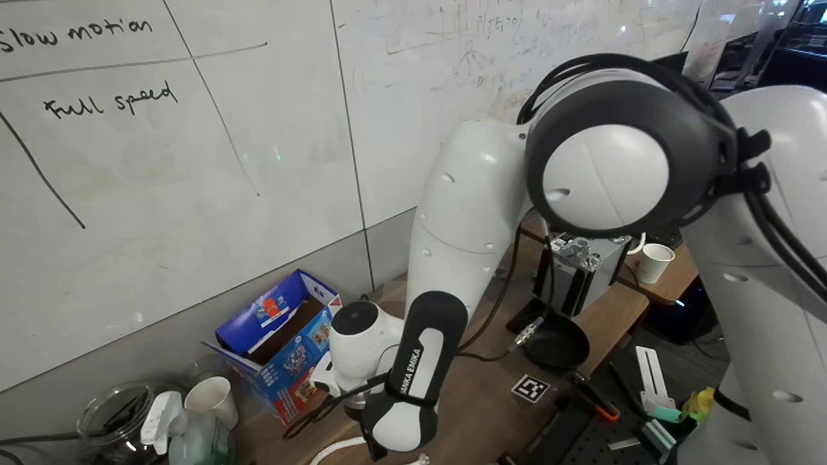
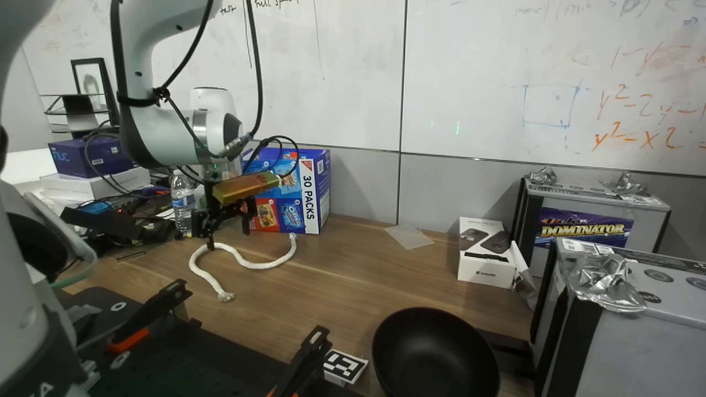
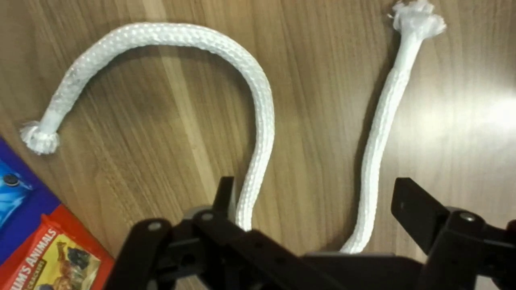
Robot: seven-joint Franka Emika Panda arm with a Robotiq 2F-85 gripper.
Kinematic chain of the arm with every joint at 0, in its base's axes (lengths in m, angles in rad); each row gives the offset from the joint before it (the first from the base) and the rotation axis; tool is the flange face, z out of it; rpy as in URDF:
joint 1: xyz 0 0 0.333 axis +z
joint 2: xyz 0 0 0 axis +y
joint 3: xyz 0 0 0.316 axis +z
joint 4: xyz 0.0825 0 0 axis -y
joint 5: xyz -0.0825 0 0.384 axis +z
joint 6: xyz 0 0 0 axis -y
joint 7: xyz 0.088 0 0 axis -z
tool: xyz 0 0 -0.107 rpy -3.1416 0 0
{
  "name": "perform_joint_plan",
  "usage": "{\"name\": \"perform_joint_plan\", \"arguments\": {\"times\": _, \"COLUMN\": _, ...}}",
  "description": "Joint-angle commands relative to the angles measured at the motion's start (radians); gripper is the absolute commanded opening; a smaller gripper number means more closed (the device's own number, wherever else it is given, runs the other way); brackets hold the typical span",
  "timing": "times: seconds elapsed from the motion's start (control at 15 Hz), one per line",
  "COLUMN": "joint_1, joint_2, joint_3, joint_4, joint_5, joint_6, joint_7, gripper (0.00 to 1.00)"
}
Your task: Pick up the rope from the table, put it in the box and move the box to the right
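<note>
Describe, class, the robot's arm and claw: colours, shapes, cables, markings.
The arm is white and rounded, with dark joint trim, strapped-on black cables and white "EMIKA" lettering. The claw is black and angular, with two blocky fingers.

Cannot follow the rope (image 3: 264, 117) through its lower bend in the wrist view, hidden behind the hand (image 3: 315, 199). Can see only part of the box (image 3: 52, 215) there, clipped at left and bottom. Find the black vessel (image 2: 436, 358) and spray bottle (image 1: 197, 442) cut off below, each in an exterior view.
</note>
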Motion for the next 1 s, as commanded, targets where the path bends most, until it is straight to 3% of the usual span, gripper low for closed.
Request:
{"name": "perform_joint_plan", "arguments": {"times": 0.0, "joint_1": 0.056, "joint_2": 0.105, "joint_3": -0.052, "joint_4": 0.119, "joint_5": -0.076, "joint_6": -0.001, "joint_7": 0.132, "gripper": 1.00}}
{"name": "perform_joint_plan", "arguments": {"times": 0.33, "joint_1": 0.060, "joint_2": 0.188, "joint_3": -0.053, "joint_4": 0.206, "joint_5": -0.118, "joint_6": -0.021, "joint_7": 0.226, "gripper": 1.00}}
{"name": "perform_joint_plan", "arguments": {"times": 0.93, "joint_1": 0.071, "joint_2": 0.259, "joint_3": -0.066, "joint_4": 0.283, "joint_5": -0.137, "joint_6": -0.030, "joint_7": 0.283, "gripper": 1.00}}
